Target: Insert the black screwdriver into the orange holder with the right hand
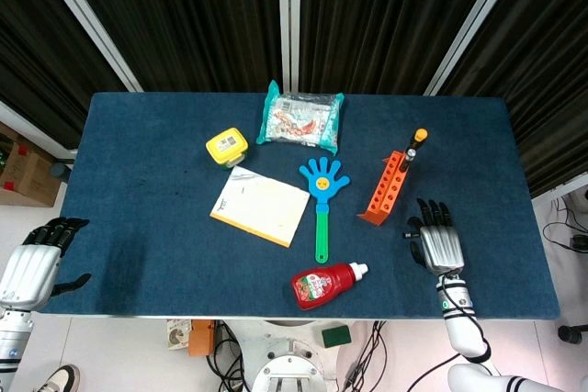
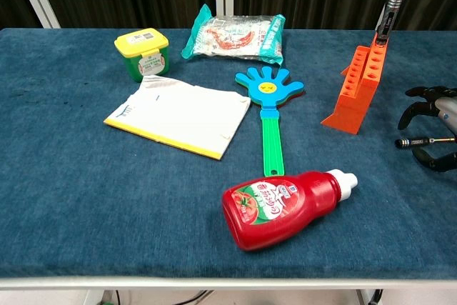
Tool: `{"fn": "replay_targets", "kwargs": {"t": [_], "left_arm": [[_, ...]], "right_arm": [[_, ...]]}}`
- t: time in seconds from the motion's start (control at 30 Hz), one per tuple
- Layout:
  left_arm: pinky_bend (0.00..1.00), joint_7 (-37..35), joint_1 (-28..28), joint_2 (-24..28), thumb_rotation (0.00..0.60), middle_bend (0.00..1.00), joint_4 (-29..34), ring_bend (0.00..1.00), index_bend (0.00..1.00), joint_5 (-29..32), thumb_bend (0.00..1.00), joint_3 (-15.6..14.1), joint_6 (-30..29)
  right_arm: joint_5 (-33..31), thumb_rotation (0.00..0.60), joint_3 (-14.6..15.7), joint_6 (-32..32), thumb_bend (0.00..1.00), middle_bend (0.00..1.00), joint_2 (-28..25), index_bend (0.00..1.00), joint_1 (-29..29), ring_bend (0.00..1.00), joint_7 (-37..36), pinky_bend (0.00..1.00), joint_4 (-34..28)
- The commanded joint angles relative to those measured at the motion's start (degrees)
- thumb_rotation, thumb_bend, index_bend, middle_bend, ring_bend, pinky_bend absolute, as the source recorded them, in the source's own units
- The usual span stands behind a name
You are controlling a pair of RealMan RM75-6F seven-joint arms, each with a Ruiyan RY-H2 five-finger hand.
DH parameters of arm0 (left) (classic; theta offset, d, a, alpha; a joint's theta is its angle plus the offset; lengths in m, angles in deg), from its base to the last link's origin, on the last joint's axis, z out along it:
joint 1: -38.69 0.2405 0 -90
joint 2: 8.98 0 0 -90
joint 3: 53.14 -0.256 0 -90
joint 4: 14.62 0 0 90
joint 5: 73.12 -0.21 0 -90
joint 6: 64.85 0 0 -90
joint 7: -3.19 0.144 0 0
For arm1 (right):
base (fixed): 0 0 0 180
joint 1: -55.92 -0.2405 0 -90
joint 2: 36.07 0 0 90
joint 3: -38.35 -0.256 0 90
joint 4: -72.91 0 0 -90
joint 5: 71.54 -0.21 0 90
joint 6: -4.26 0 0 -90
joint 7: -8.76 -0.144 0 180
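Note:
The orange holder (image 1: 386, 188) (image 2: 358, 85) stands right of centre, and a screwdriver with a black shaft and orange cap (image 1: 412, 146) (image 2: 391, 1) stands upright in its far end. My right hand (image 1: 438, 240) (image 2: 434, 130) is just right of the holder's near end, low over the table. A slim black screwdriver (image 2: 421, 142) lies level between its fingers and thumb, pointing left toward the holder. The hand appears to hold it. My left hand (image 1: 37, 262) hangs off the table's front left corner with fingers apart and holds nothing.
A blue hand-shaped clapper (image 1: 322, 199) lies left of the holder. A red ketchup bottle (image 1: 326, 285) lies near the front edge. A white and yellow notepad (image 1: 260, 206), a yellow-lidded tub (image 1: 226, 146) and a snack bag (image 1: 300, 119) sit further left and back.

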Motion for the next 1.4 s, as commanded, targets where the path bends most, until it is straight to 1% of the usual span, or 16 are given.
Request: {"fn": "replay_targets", "kwargs": {"t": [0.03, 0.63, 1.07, 1.4], "left_arm": [[0.26, 0.11, 0.03, -0.05, 0.6, 0.22, 0.0, 0.14, 0.18, -0.03, 0.04, -0.02, -0.03], [0.26, 0.06, 0.06, 0.03, 0.6, 0.22, 0.02, 0.14, 0.18, 0.02, 0.04, -0.05, 0.0], [0.26, -0.15, 0.13, 0.16, 0.6, 0.22, 0.03, 0.14, 0.18, 0.01, 0.04, -0.08, -0.06], [0.26, 0.01, 0.11, 0.16, 0.6, 0.22, 0.15, 0.14, 0.18, 0.2, 0.04, 0.01, 0.02]], "right_arm": [[-0.24, 0.6, -0.12, -0.24, 0.43, 0.03, -0.08, 0.37, -0.08, 0.0, 0.34, 0.0, -0.06], [-0.47, 0.6, -0.26, -0.61, 0.44, 0.03, 1.04, 0.41, -0.33, 0.0, 1.89, 0.0, 1.64], [-0.02, 0.6, -0.69, 0.37, 0.45, 0.03, 2.19, 0.49, -0.29, 0.0, 2.22, 0.0, 3.11], [-0.71, 0.6, -0.84, -0.8, 0.45, 0.03, 2.2, 0.5, -0.86, 0.0, 3.81, 0.0, 2.98]]}}
